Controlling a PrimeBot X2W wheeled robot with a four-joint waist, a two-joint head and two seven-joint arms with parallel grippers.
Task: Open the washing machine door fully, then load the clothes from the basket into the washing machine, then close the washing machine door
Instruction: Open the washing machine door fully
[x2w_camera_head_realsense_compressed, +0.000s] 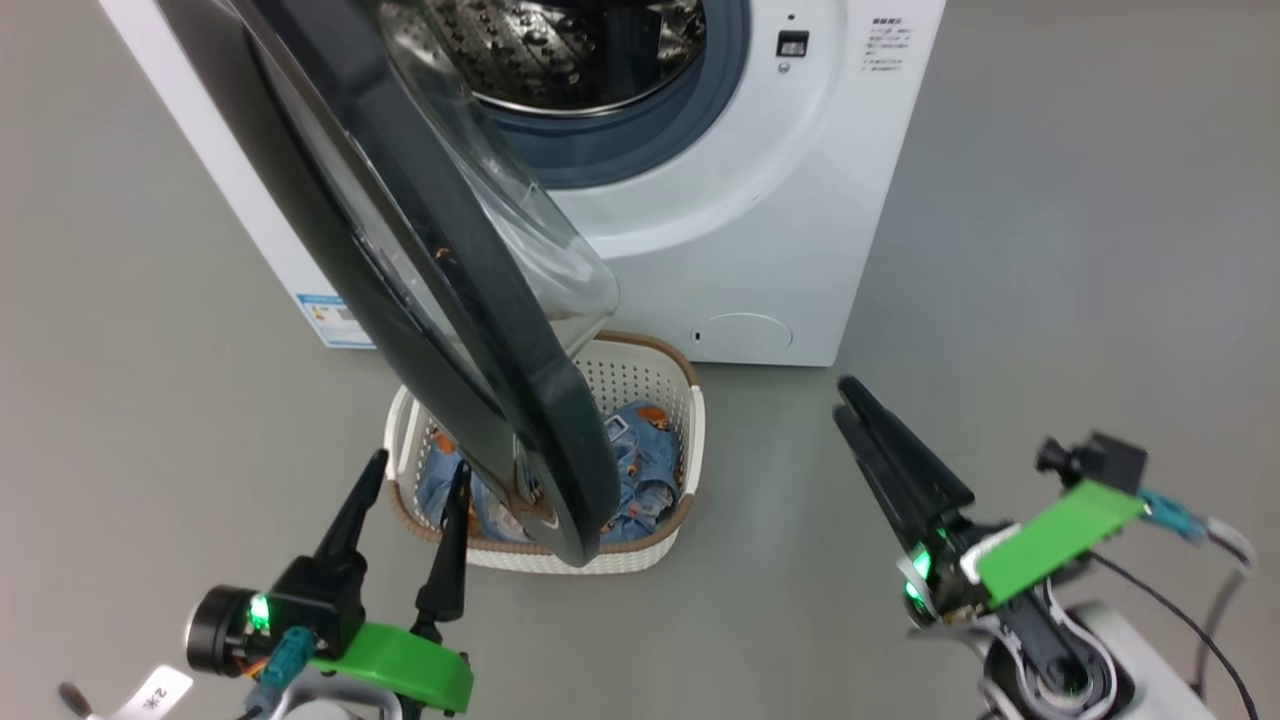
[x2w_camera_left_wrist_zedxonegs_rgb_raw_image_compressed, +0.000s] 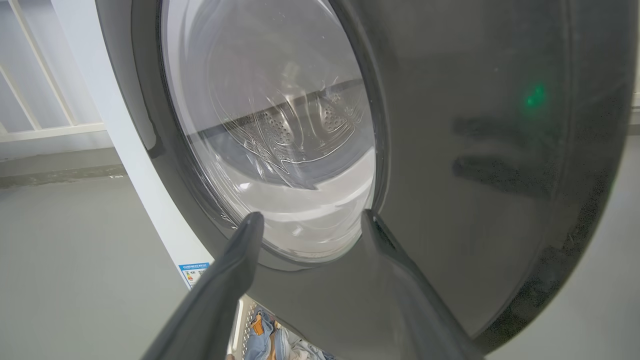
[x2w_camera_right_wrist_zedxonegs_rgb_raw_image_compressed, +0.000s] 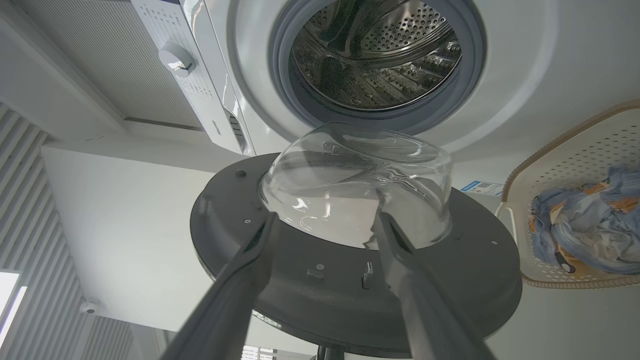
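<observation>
Plainly the washer (x2w_camera_head_realsense_compressed: 760, 200) stands on the grey floor (x2w_camera_head_realsense_compressed: 1050, 250), its mouth uncovered and its steel drum (x2w_camera_head_realsense_compressed: 570, 50) bare of cloth as far as the views reach; the door (x2w_camera_head_realsense_compressed: 450, 300) is swung out part way from the washer's left side, so that in the head view it runs edge-on from the upper left down toward the middle, its free edge hanging over the basket (x2w_camera_head_realsense_compressed: 640, 555); its black outer face looks to the robot's left, and its inner face, with the clear glass bowl (x2w_camera_head_realsense_compressed: 540, 230), looks to the right; I judge it not yet fully open, since it stands out from the washer's front rather than lying back beside it, and the swing left to make goes leftward, away from the mouth.

The basket sits on the floor just before the washer's lower front, its left part under the door; the clothes (x2w_camera_head_realsense_compressed: 645, 460) lie heaped inside it.

The left jaws are the nearer; they are apart, on the outer side of the door, tips close by its lower rim; whether they touch it I cannot tell; the left wrist view has them pointing at the outer face by the window's lower edge. The right jaws, also apart by the right wrist view, hang well clear to the right, aimed at the inner face and the bowl; a push from that side would likely carry the door the way it must go, whereas the left jaws stand in its path.
</observation>
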